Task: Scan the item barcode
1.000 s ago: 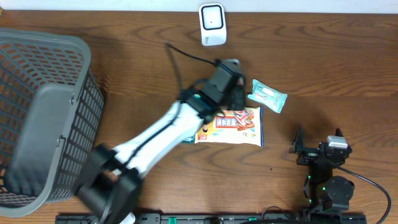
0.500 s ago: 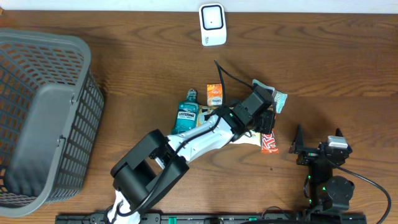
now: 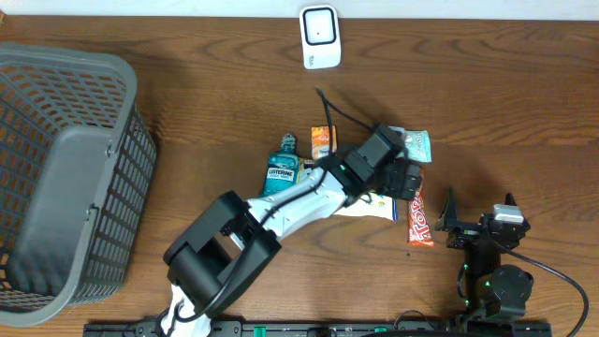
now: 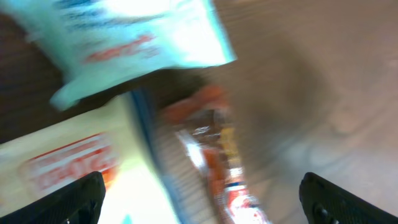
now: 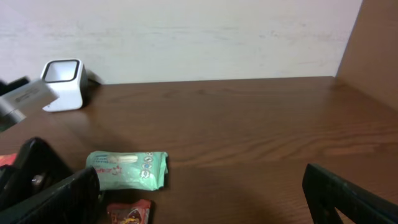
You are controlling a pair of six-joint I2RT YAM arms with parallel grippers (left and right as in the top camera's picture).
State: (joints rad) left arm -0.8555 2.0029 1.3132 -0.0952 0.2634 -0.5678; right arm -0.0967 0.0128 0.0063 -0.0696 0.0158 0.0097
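Hovering low over the table (image 3: 524, 103), the left gripper (image 3: 409, 178) sits well in front of the scanner (image 3: 319, 36) and a little to its right. Its fingers are spread wide and hold nothing. The left wrist view is blurred, but both fingertips (image 4: 74, 199) show at the bottom corners with only table and packets between them.

The candy bar (image 3: 420, 217), red and narrow, lies flat on the wood. It is farther from the scanner than that gripper, just past its tips, and I cannot tell whether they touch. The same bar appears as an orange-red smear in the left wrist view (image 4: 211, 155).

A snack bag (image 3: 370, 204) lies under the left arm, straight out from the scanner and mostly hidden. A green wipes pack (image 3: 416, 143) lies nearer the scanner than the gripper, on its right. An orange packet (image 3: 323, 140) lies directly in front of the scanner. A mouthwash bottle (image 3: 281, 171) lies flat slightly left of that line. The basket (image 3: 65, 168) stands far to the scanner's left.

The right gripper (image 3: 479, 225) rests well to the right of the scanner, near the front edge, fingers fully apart and empty. Its camera shows the scanner (image 5: 62, 84) far off on the left and the wipes pack (image 5: 127, 169) closer in.
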